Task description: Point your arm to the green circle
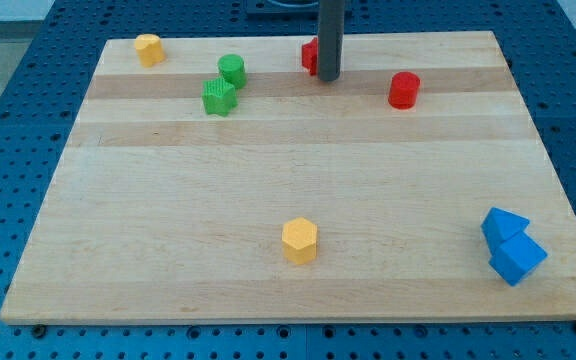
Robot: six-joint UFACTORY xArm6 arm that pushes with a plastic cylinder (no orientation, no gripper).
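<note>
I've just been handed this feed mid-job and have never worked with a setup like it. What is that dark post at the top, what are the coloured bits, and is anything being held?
There is one camera picture, looking down at a slant on a wooden board that lies on a blue perforated table.

The dark post is the arm's rod. It has no gripper, so it holds nothing; it only pushes blocks. My tip is near the view's top, just in front of a partly hidden red block.

The blocks: a green circle with a green ridged block right below it, both to the view's left of my tip and apart from it; a red cylinder to its right; a yellow block at the top left; a yellow hexagon near the bottom; and two blue blocks touching at the bottom right.
</note>
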